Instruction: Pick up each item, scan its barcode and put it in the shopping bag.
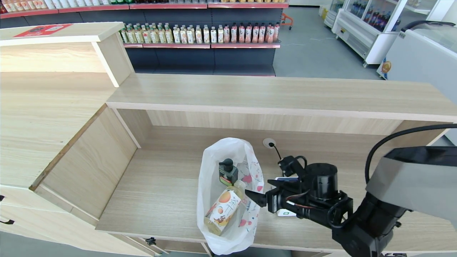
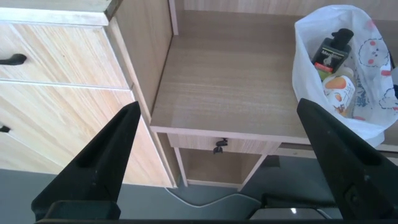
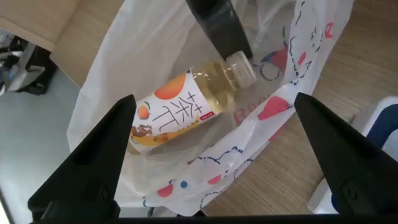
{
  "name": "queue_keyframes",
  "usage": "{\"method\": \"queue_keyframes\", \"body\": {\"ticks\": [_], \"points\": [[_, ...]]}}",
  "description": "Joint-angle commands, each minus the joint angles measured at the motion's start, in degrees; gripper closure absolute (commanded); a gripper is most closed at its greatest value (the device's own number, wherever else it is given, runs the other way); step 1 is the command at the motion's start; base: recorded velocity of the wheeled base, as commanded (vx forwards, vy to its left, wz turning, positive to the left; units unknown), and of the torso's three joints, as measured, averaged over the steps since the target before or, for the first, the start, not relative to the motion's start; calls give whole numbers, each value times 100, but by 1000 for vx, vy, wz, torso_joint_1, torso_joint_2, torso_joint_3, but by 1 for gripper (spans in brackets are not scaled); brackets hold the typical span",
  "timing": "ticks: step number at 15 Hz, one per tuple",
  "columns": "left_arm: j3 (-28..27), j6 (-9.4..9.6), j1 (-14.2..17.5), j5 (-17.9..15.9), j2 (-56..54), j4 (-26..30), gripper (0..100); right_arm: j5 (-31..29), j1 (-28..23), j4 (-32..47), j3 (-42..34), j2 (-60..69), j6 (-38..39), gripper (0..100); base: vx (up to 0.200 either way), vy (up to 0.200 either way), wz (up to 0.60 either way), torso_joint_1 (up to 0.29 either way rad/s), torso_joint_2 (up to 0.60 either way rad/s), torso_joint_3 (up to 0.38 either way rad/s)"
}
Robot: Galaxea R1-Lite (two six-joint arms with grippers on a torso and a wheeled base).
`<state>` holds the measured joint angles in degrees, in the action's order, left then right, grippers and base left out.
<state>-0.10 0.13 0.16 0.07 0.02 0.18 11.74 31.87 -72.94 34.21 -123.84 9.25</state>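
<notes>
The right gripper hangs with its fingers spread apart and nothing between them, just beside the right rim of the shopping bag. Its tips point left toward the bag's opening, and from the wrist the tea bottle lies straight beyond the gap.

The shopping bag is thin white plastic with red and blue marks. It stands open on the low wooden counter, close to the near edge. Two items are already inside. The tea bottle, with a pale liquid and an orange-printed label, lies tilted with its cap toward the far right. A dark pump bottle stands upright just beyond the cap, touching or nearly touching it.

Behind the right gripper, a white and blue device sits on the counter, mostly hidden by the arm. A black cable runs from a round hole in the counter toward it.

The left gripper also has its fingers wide apart and empty, out past the near edge of the counter, well to the left of the bag. Light wooden drawers with black handles lie near it.

A raised wooden ledge borders the counter's far side. Beyond it are shelves of bottles and, far right, glass-topped freezers.
</notes>
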Motion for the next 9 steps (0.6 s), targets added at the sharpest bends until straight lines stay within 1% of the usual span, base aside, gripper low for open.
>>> {"method": "queue_keyframes", "body": {"ticks": [1,2,3,4,5,7,9], "points": [[1,-5,2,1,-2,-1,0,-31,-181,570,-485,1653,156,0,0,0,0,0,0,0],[1,-5,2,1,-2,-1,0,-58,-339,719,-608,2136,15,0,0,0,0,0,0,0],[1,-5,2,1,-2,-1,0,-207,-620,1089,-643,2646,-336,0,0,0,0,0,0,0],[1,-5,2,1,-2,-1,0,-550,-893,1677,-591,3191,-670,0,0,0,0,0,0,0],[1,-5,2,1,-2,-1,0,-1051,-1121,2407,-494,3780,-741,0,0,0,0,0,0,0],[1,-5,2,1,-2,-1,0,-1754,-1218,3585,-441,4923,-723,0,0,0,0,0,0,0],[1,-5,2,1,-2,-1,0,-2290,-1429,4050,-810,5722,-732,0,0,0,0,0,0,0]]}}
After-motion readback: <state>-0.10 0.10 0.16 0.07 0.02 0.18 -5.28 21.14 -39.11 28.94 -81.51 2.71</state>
